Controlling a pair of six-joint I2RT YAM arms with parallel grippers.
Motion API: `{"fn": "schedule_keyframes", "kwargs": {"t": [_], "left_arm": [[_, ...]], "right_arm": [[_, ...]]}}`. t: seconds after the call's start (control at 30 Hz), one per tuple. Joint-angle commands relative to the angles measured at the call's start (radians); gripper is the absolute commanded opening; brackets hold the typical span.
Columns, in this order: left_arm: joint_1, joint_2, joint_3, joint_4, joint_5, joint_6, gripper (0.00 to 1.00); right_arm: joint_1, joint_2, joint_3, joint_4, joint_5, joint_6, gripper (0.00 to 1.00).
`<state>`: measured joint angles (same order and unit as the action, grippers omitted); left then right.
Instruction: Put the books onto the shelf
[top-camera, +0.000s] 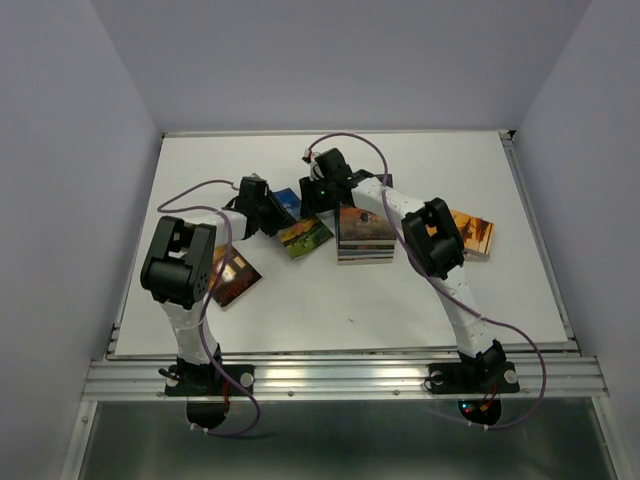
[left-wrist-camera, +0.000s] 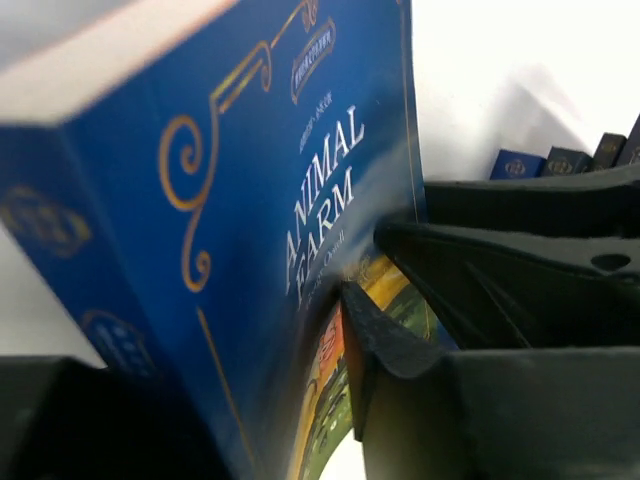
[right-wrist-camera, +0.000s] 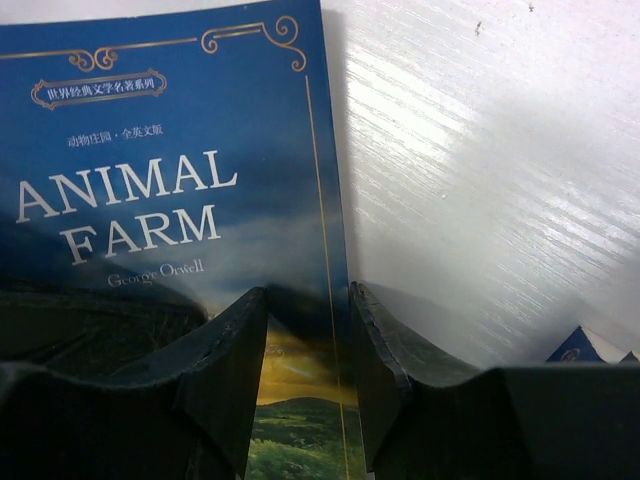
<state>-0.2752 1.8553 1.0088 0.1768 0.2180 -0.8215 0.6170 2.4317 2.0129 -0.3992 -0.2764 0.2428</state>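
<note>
A blue book titled "Animal Farm" (top-camera: 290, 201) stands tilted up off the white table between my two grippers. My left gripper (top-camera: 270, 208) is closing on it. In the left wrist view the blue book (left-wrist-camera: 250, 200) runs between the fingers and the right pad (left-wrist-camera: 385, 340) presses its cover. My right gripper (top-camera: 318, 194) is open against the blue book (right-wrist-camera: 170, 150): one finger (right-wrist-camera: 235, 340) rests on the cover and the other finger (right-wrist-camera: 385, 350) sits just past the edge. The other books lie on the table. The shelf is out of view.
The green-and-orange lower part of the blue book's cover is just in front of the grippers, with a stack of books (top-camera: 365, 235) to its right. An orange book (top-camera: 470, 232) lies behind the right arm, and a dark reddish book (top-camera: 232, 275) beside the left arm. Grey walls enclose the table (top-camera: 330, 300).
</note>
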Motion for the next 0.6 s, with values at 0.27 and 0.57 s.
{"fn": "schedule_keyframes", "kwargs": {"t": [0.27,0.57], "left_arm": [[-0.042,-0.169,0.045,-0.049,-0.062,0.025,0.00],[-0.042,-0.324,0.109,-0.106,-0.121,0.126,0.00]], "right_arm": [[0.069,0.020,-0.033,-0.132,-0.099,0.039,0.50],[0.047,-0.086,0.101,-0.130,-0.003,0.000,0.79]]}}
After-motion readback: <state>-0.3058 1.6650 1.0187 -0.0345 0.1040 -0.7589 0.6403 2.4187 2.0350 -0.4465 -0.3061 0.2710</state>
